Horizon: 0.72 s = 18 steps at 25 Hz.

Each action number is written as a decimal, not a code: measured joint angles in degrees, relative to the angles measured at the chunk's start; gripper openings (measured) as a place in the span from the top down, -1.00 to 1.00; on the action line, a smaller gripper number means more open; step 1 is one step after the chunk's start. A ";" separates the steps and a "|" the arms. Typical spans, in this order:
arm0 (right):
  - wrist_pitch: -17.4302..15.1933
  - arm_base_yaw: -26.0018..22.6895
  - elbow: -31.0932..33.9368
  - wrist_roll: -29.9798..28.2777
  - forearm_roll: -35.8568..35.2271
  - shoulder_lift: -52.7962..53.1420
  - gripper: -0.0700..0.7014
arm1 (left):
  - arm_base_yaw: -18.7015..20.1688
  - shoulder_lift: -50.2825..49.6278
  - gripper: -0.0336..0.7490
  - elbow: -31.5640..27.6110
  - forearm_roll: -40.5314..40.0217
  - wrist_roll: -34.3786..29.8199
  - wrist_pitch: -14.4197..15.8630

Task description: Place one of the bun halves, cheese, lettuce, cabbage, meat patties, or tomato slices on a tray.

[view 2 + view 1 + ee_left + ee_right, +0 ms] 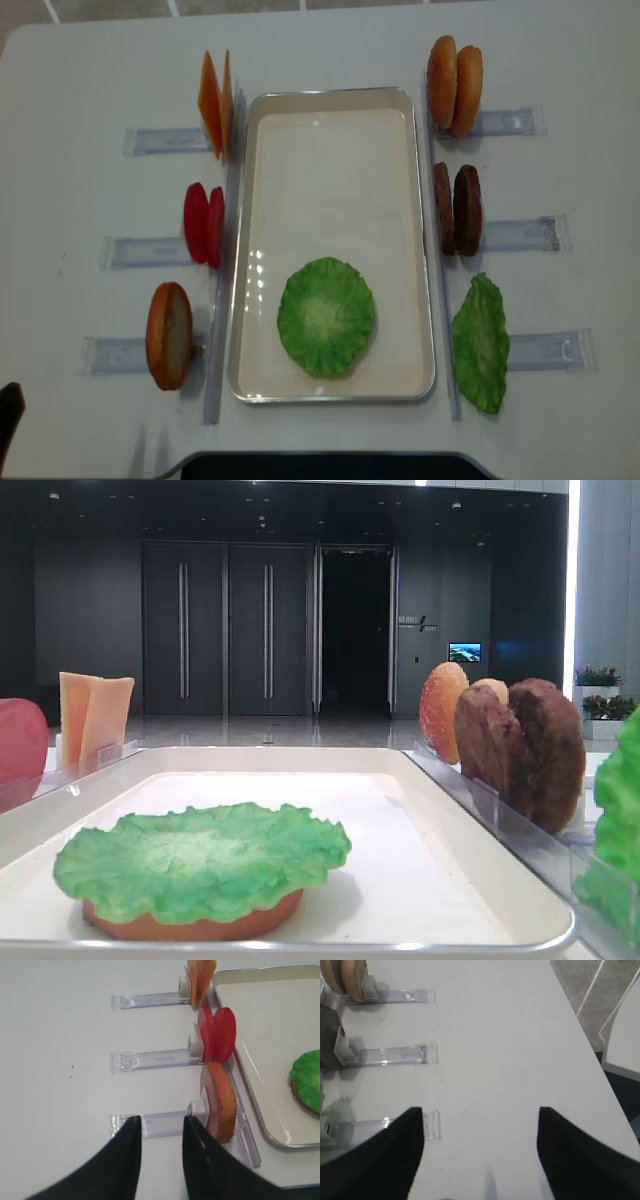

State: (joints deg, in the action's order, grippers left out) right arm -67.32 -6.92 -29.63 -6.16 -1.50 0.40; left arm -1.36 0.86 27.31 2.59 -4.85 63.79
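Dark lobby, elevator doors (225,630)

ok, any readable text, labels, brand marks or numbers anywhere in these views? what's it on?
Wall sign beside the dark doorway: has lettering, too small and blurred to read.
Small lit screen on the same wall: picture only, no legible text.
Tray, food pieces, clear holders, table: no markings visible.

Left gripper (161,1132) closed, fingers (125,1160) nearly together, holding nothing, low at near left. Right gripper (480,1120) spread wide, empty, at near right.
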 joint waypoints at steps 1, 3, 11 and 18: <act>-0.02 0.00 0.00 -0.21 -0.28 0.00 -0.44 | 0.00 0.00 0.35 0.00 0.00 0.00 0.00; 0.03 0.04 0.00 -0.74 -1.20 0.00 -0.44 | 0.00 0.00 0.35 0.00 0.00 0.00 0.00; 1.40 0.95 1.06 -0.94 -3.38 0.00 -0.44 | 0.00 0.00 0.35 0.00 0.00 0.00 0.00; 1.76 0.95 1.06 -0.67 -3.95 0.00 -0.44 | 0.00 0.00 0.35 0.00 0.00 0.00 0.00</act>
State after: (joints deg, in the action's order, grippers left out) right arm -65.56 -5.97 -28.57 -6.83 -5.44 0.40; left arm -1.36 0.86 27.31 2.59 -4.85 63.79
